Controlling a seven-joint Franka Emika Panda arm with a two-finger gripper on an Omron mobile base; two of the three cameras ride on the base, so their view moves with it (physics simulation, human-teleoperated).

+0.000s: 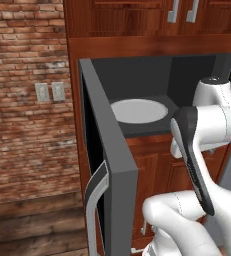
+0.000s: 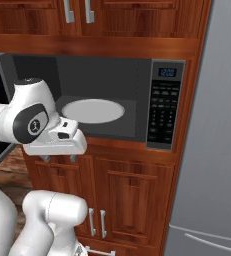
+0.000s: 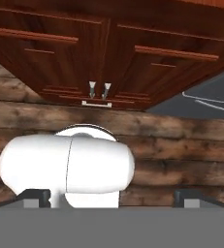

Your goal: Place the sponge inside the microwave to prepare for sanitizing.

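Microwave (image 2: 152, 75) stands open above the downward-pointing jaws (image 3: 111, 198), which are spread apart, empty.

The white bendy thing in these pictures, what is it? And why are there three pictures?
It is a robot arm on a driving base, in a pretend computer kitchen. Two pictures come from cameras behind the arm, one on each side. The third comes from a camera on its hand, looking down at the wooden floor and lower cabinet doors. The microwave stands open, its door swung out. Inside lies a pale round turntable with nothing on it. The gripper looks open and holds nothing.
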